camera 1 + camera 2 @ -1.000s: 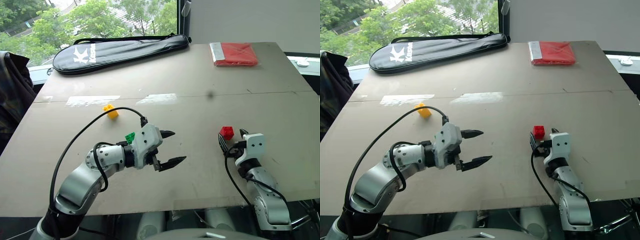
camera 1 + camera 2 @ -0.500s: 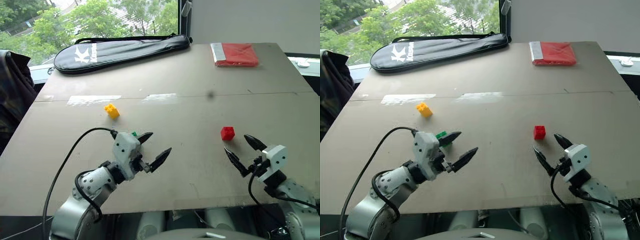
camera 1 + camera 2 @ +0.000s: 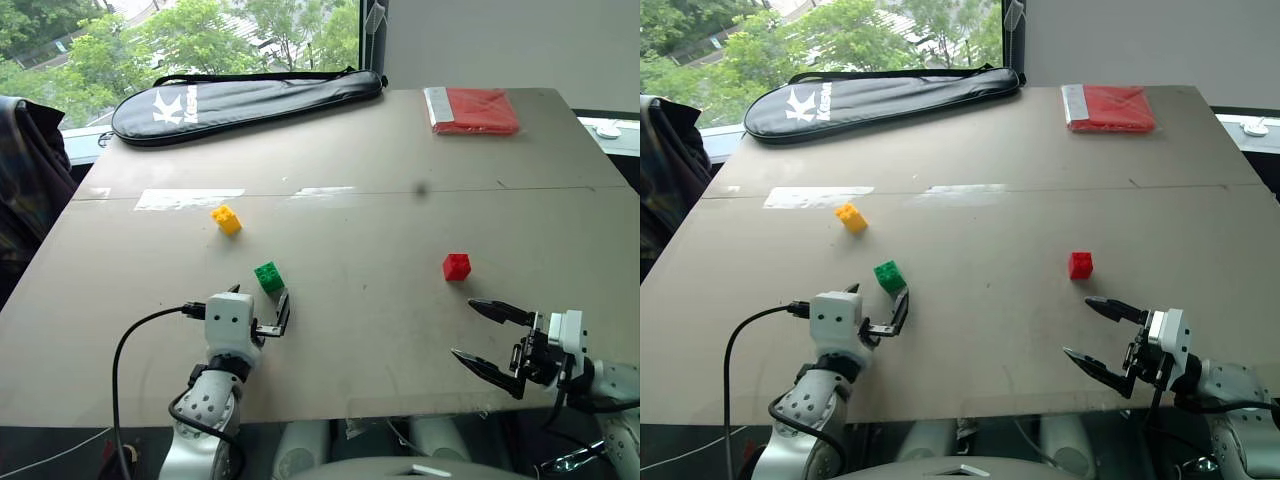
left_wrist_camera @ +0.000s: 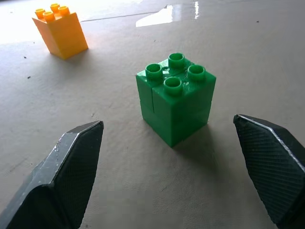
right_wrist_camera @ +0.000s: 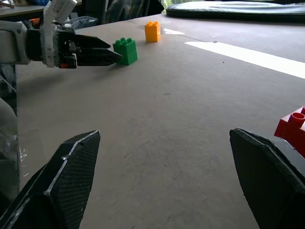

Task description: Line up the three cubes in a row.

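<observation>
Three cubes stand apart on the brown table (image 3: pixel 360 150): yellow (image 3: pixel 226 219) farthest back on the left, green (image 3: pixel 268 277) nearer, red (image 3: pixel 456 266) on the right. My left gripper (image 3: pixel 259 297) is open and lies low just short of the green cube. In the left wrist view the green cube (image 4: pixel 175 98) stands ahead between the spread fingers (image 4: pixel 76 162), untouched, and the yellow cube (image 4: pixel 59 31) is beyond it. My right gripper (image 3: pixel 463 327) is open near the table's front edge, short of the red cube and pointing left, holding nothing.
A black racket bag (image 3: pixel 245 95) lies along the back left edge. A red folded cloth (image 3: pixel 475 108) sits at the back right. Dark fabric (image 3: pixel 25 180) hangs off the left side. Open tabletop separates the green and red cubes.
The left arm swung back and left, from pointing right over the table to pointing forward at the green cube. The right gripper drew back from the red cube and turned leftward.
</observation>
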Action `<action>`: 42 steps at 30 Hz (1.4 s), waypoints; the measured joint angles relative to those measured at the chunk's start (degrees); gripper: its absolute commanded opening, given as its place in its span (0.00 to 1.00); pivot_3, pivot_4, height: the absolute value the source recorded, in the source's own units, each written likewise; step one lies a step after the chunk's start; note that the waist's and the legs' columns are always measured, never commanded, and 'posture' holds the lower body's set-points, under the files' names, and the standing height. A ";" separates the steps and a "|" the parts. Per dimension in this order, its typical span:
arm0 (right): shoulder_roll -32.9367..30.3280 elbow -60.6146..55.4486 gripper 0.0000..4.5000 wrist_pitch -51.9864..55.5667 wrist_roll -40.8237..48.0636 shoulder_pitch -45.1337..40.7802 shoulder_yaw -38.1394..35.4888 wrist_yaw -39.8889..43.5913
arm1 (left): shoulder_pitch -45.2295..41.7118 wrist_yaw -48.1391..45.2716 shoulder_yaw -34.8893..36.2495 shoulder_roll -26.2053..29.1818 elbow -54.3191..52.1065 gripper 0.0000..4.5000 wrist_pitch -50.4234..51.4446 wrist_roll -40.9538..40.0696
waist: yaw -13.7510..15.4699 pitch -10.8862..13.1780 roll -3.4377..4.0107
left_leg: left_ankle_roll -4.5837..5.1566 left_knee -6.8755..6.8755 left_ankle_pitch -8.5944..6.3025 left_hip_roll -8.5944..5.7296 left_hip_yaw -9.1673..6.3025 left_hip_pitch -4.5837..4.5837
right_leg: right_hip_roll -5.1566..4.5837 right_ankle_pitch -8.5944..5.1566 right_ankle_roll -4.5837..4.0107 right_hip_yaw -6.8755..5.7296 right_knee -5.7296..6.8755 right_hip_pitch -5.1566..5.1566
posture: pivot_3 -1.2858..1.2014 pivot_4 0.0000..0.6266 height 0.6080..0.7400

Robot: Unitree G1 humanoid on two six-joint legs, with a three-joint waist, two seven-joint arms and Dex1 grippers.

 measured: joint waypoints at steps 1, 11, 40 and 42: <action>0.00 0.00 0.99 0.09 0.08 -0.24 0.00 0.17 | -1.08 0.13 -0.31 -0.13 0.71 1.00 0.61 0.34 | 0.22 0.00 0.00 | 0.00 0.00 0.00 0.00 -0.01 -0.01 | 0.00 0.00 0.00 -0.02 0.01 0.00 | 0.52 0.24 0.70; 0.20 -1.35 0.99 1.27 0.84 -0.30 0.38 0.87 | -5.88 1.48 -1.02 -0.70 2.91 1.00 3.66 2.54 | 0.65 -0.04 0.07 | 0.00 0.00 0.00 0.01 -0.02 0.02 | -0.02 0.00 -0.01 0.00 0.03 0.02 | 0.52 0.24 0.70; 1.41 -3.44 1.00 2.54 1.45 0.24 2.30 0.89 | -6.10 -0.25 0.37 -0.91 3.33 0.32 4.44 -0.35 | 0.60 -0.14 0.25 | 0.00 -0.01 0.00 0.02 0.03 0.24 | -0.01 0.00 0.00 0.04 0.06 0.14 | 0.52 0.24 0.70; 1.57 -3.46 1.00 2.41 1.45 0.64 2.10 0.79 | -7.33 -6.33 -0.28 3.63 5.13 0.32 2.47 -2.06 | 0.69 -0.13 0.23 | 0.00 -0.01 0.00 0.01 0.02 0.23 | -0.01 -0.01 -0.01 0.01 0.06 0.14 | 0.52 0.24 0.70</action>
